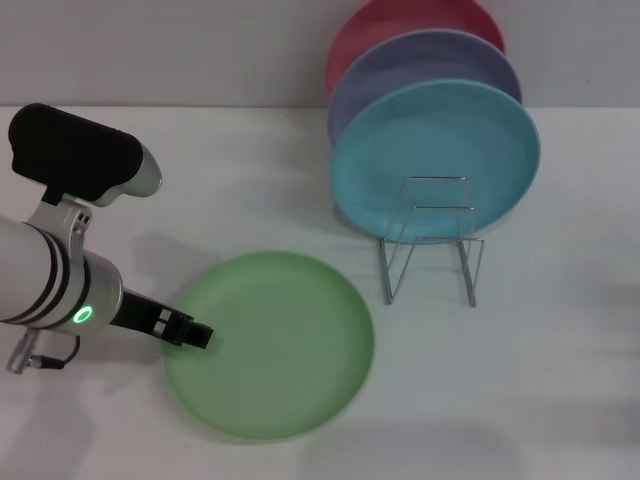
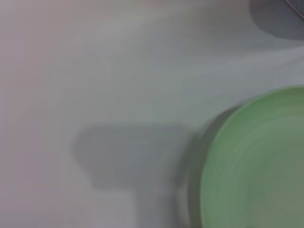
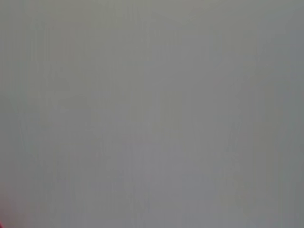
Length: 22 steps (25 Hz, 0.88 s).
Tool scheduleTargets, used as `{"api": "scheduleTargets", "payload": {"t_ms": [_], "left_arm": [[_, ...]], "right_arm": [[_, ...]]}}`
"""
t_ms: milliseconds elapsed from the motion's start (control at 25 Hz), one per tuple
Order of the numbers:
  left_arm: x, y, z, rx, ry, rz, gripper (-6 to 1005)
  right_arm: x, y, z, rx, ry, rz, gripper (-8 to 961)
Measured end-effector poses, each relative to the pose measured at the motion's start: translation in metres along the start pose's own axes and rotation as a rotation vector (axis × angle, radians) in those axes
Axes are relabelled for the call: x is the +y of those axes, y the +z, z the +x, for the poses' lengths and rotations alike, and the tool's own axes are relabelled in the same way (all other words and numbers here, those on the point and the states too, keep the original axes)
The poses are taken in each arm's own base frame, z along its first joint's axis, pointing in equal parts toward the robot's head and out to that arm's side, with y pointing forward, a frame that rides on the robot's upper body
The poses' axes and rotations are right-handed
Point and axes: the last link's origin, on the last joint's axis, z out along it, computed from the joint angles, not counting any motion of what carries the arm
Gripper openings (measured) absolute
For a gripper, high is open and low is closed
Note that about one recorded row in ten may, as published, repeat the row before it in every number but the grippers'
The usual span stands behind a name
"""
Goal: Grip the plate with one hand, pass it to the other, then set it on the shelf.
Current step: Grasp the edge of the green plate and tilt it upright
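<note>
0 steps done: left claw [image 1: 198, 335] at green plate [image 1: 270, 343] rim, finger state unclear; handover, shelf [image 1: 432, 240] pending.

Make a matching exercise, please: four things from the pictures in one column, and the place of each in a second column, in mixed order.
1. green plate
2. turquoise plate
3. left gripper
4. pink plate

A. rearmost of the standing plates
B. at the green plate's left rim
C. flat on the table
D. upright, frontmost in the wire rack

Pairs: 1-C, 2-D, 3-B, 4-A
</note>
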Motion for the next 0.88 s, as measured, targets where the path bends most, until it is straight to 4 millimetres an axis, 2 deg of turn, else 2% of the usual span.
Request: {"api": "scheduleTargets", "payload": {"t_ms": [400,720,840,880], "left_arm": [[-0.003,0.009,0.003,-0.033,0.0,0.005,791],[-0.009,0.008,0.008,-0.033,-0.005,-0.018,788],[-0.009,0.01,0.008,-0.039,0.0,-0.019,572],[-0.009,0.011,0.008,-0.042,0.0,-0.02,528]], "right_arm": [[0.0,0.0,0.0,0.003,-0.001,0.001,759],[-0.001,-0.001,0.001,0.006,-0.001,0.003,759],[-0.001,-0.001,0.001,0.007,-0.001,0.002,759],[-0.001,-0.001,0.001,0.008,-0.001,0.001,759]]}}
